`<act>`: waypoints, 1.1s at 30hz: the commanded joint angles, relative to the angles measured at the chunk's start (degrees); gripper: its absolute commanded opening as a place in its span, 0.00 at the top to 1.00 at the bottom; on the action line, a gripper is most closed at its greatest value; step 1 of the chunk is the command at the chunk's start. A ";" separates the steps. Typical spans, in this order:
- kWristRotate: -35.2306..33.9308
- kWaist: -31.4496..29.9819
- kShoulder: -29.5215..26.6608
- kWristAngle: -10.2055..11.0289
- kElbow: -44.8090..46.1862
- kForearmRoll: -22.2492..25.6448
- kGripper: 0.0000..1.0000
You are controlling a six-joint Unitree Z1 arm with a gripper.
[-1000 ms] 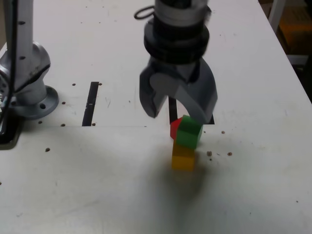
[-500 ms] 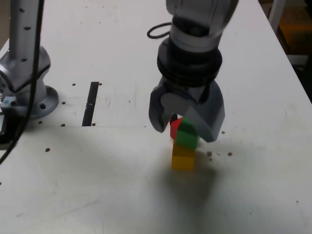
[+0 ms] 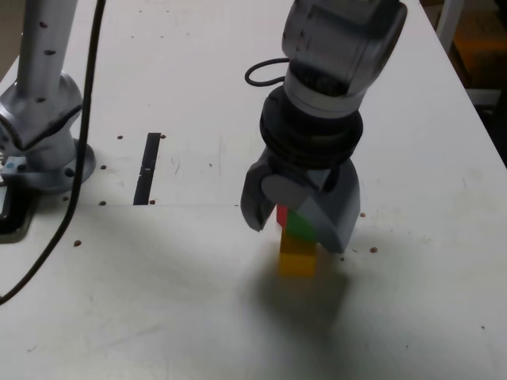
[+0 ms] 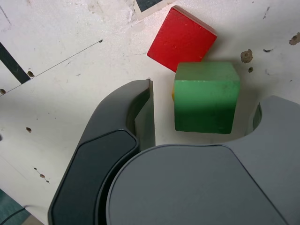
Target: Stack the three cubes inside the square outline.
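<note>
The green cube sits on the yellow cube, near the middle of the white table. The red cube lies just behind them. The gripper straddles the green cube, jaws parted wide on either side of it without touching it.

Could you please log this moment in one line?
gripper: open, around green cube | green on yellow cube | red cube: on table beside
</note>
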 commanded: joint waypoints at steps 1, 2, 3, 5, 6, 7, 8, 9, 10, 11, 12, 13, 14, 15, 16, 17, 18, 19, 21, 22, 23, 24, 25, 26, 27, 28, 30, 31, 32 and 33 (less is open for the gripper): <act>0.03 -0.13 0.28 -0.04 0.25 -0.17 0.33; 0.00 -0.15 0.30 0.00 0.32 -0.26 0.35; -0.07 -0.18 0.32 0.07 0.39 -0.39 0.38; -0.27 -0.25 0.33 0.26 0.43 -0.61 0.43; -0.41 -0.32 0.34 0.40 0.44 -0.74 0.45; -0.58 -0.39 0.35 0.55 0.45 -0.83 0.47; -0.75 -0.47 0.37 0.71 0.46 -0.91 0.49; -0.92 -0.54 0.37 0.89 0.47 -0.97 0.50; -1.04 -0.60 0.36 1.02 0.47 -1.01 0.51; -1.21 -0.66 0.34 1.21 0.48 -1.06 0.52; -1.38 -0.71 0.32 1.41 0.46 -1.08 0.53; -1.54 -0.76 0.26 1.63 0.43 -1.08 0.53; -1.80 -0.83 0.13 1.97 0.38 -1.03 0.54; -2.01 -0.89 0.01 2.24 0.33 -0.97 0.55; -2.21 -0.95 -0.14 2.50 0.27 -0.90 0.55; -2.42 -1.01 -0.30 2.77 0.20 -0.83 0.56; -2.64 -1.09 -0.47 3.05 0.11 -0.74 0.57; -2.87 -1.18 -0.65 3.29 0.04 -0.66 0.57; -3.30 -1.35 -1.03 3.72 -0.06 -0.54 0.58; -3.54 -1.45 -1.23 3.94 -0.10 -0.47 0.59; -3.78 -1.54 -1.47 4.19 -0.12 -0.39 0.59; -4.03 -1.62 -1.73 4.44 -0.13 -0.29 0.59; -4.29 -1.67 -2.02 4.67 -0.14 -0.15 0.59; -4.54 -1.72 -2.34 4.93 -0.16 0.09 0.60; -4.82 -1.74 -2.67 5.19 -0.21 0.46 0.60; -5.11 -1.76 -3.02 5.46 -0.27 0.95 0.60; -5.85 -1.76 -3.88 6.07 -0.34 2.41 0.60; -6.29 -1.76 -4.39 6.38 -0.29 3.35 0.60; -6.80 -1.76 -5.02 6.70 -0.10 4.41 0.60; -7.11 -1.76 -5.48 6.88 0.18 5.08 0.60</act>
